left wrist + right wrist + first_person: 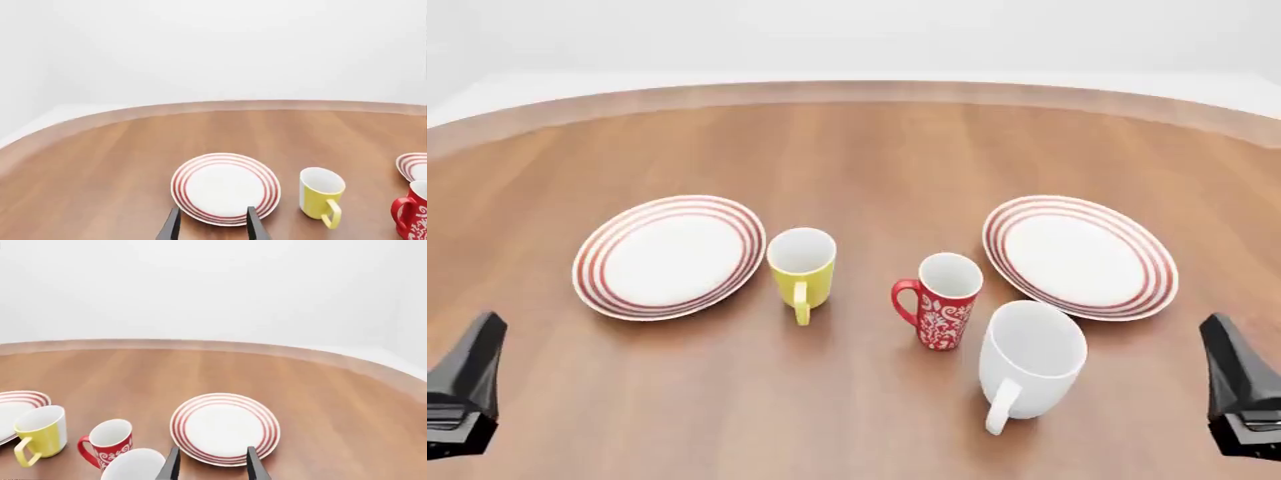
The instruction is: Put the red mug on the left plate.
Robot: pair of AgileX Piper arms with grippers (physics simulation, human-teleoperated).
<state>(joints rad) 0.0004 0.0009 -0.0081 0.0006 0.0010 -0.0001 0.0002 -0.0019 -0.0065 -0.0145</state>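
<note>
Mid-table the red mug (940, 299) stands untouched, so we haven't started. Both our left gripper (212, 225) and right gripper (212, 465) gape empty; next we reach for the mug, then carry it to the left plate (669, 256).

Your front view looks down and forward over the table (854, 140). Each wrist camera sits low behind its gripper, facing one plate closely; all three share the mugs between the plates.

Both arms low at near table edge, apart.
Left gripper (213, 224) fingers parted, holding nothing; right gripper (213, 464) likewise parted, empty, facing forward.
</note>
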